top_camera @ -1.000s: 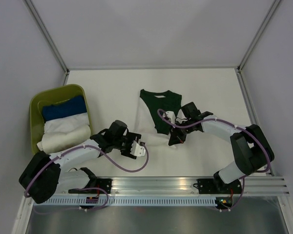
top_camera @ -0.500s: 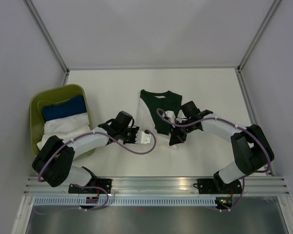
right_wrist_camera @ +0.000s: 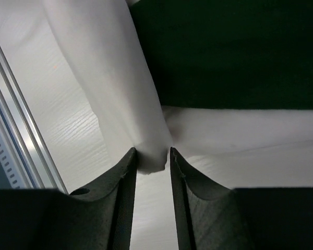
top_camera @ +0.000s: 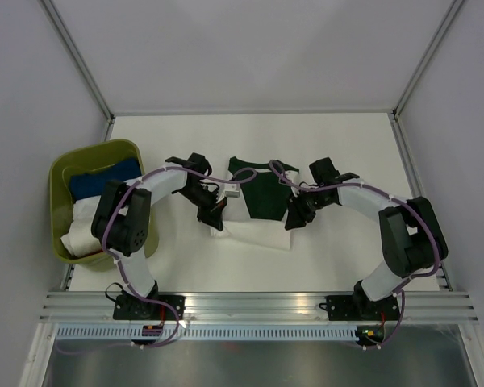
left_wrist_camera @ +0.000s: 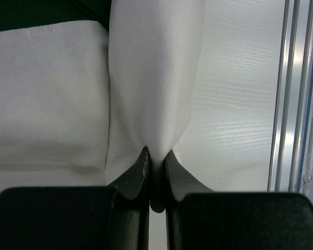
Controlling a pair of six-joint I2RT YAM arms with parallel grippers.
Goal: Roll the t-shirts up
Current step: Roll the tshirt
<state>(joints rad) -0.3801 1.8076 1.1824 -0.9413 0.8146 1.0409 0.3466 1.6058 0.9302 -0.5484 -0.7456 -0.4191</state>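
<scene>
Left arm (top_camera: 157, 184) and right arm (top_camera: 363, 197): white link shells, black joint housings, black bases (top_camera: 149, 308). A purple cable (top_camera: 276, 166) runs along each arm (loose loops near the wrists). Left gripper (left_wrist_camera: 155, 155) and right gripper (right_wrist_camera: 153, 152): matte black fingers (right_wrist_camera: 122, 198) tapering to curved tips.

Dark green t-shirt (top_camera: 262, 193), white folded part (top_camera: 250, 235) along its near edge
</scene>
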